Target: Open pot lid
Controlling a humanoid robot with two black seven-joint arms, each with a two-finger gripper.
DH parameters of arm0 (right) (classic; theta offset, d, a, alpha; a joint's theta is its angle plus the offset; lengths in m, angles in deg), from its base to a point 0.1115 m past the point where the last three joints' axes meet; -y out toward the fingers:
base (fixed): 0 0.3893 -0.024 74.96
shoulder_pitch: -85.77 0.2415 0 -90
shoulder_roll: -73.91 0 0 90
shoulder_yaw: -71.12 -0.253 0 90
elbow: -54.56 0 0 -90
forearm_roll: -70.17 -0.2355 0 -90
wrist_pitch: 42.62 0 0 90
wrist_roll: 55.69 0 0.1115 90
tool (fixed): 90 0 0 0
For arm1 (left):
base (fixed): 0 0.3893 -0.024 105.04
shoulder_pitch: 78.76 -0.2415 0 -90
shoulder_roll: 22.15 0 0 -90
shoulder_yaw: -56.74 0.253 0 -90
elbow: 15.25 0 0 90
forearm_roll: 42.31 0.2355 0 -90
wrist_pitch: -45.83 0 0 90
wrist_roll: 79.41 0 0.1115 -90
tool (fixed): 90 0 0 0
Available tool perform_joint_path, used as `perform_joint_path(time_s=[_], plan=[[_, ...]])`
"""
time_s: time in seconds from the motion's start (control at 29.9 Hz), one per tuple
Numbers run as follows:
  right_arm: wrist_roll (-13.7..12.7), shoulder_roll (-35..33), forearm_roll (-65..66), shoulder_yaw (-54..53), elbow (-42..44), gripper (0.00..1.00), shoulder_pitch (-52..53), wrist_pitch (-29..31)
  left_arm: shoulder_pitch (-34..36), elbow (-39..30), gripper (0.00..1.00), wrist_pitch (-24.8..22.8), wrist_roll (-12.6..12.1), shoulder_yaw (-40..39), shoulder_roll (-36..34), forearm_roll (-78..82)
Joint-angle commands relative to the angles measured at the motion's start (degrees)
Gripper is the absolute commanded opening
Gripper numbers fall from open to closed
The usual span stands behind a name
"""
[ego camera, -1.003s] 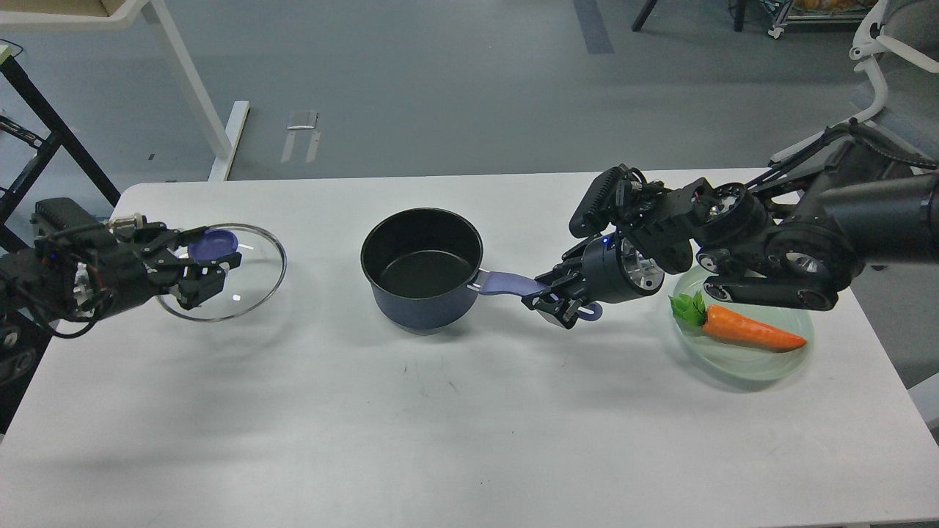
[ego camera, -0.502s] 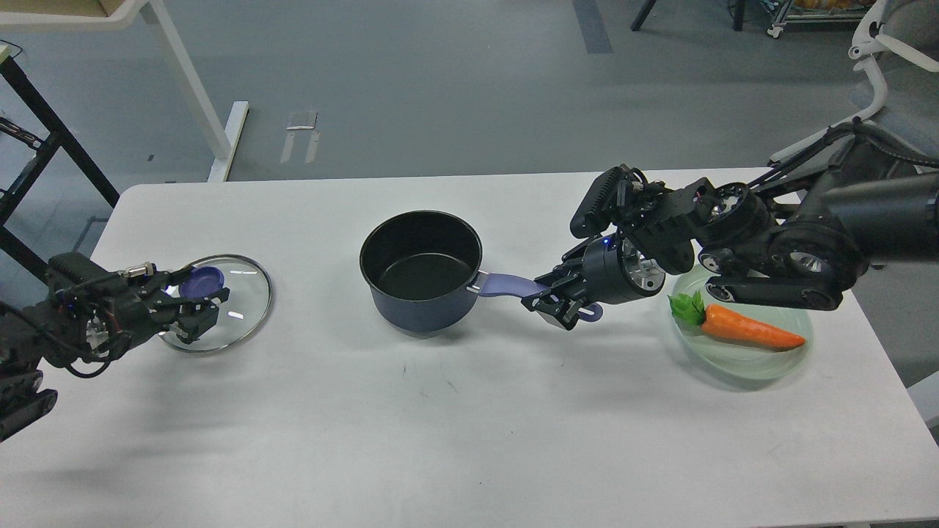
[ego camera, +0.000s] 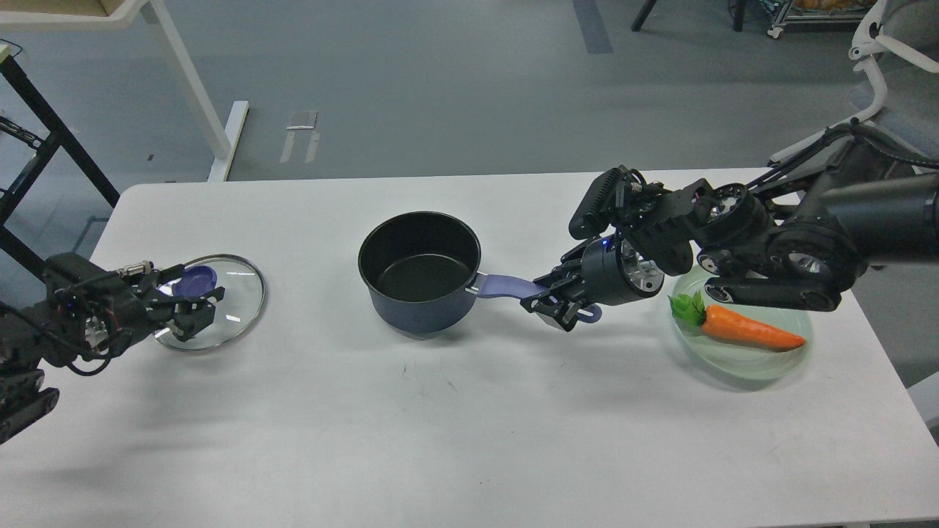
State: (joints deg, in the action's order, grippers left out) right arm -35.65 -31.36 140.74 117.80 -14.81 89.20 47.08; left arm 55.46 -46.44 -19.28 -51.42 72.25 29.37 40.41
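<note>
The dark blue pot stands open in the middle of the white table, its purple handle pointing right. My right gripper is shut on that handle near its end. The glass lid with a blue knob lies low over the table at the left, well apart from the pot. My left gripper is opening around the knob, its fingers covering part of the glass.
A pale green plate with an orange toy carrot sits at the right, just under my right forearm. The table's left edge is close to my left arm.
My left gripper has carried the lid down and to the left, from held above the table to resting low on it. The pot and my right gripper have stayed almost still.
</note>
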Motion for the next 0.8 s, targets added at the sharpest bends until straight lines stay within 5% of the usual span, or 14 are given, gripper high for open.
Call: perform_joint_path(time_s=[0.0,0.2,0.54,0.77], plan=[[0.0,-0.1,0.0,-0.2,0.0,0.32,0.0,-0.1,0.5,0.0,0.96,-0.1,0.0,-0.5,-0.4,-6.4],[0.0,-0.6,-0.1,-0.9,0.0,0.56,0.1,-0.1,4.7,0.0,0.99,-1.9,0.0,0.1,-0.9,-18.4],[0.0,-6.0,-1.1,-9.7,0.2,0.97,0.4,-0.1,14.1,0.0,0.99,-14.9,0.0,-0.7,-2.1,-40.9],[-0.1,-17.6,-5.4,-28.5,0.0,0.98,-3.6,-0.1,18.0,0.0,0.99,-19.2,0.0,-0.8,-1.9,-60.6]])
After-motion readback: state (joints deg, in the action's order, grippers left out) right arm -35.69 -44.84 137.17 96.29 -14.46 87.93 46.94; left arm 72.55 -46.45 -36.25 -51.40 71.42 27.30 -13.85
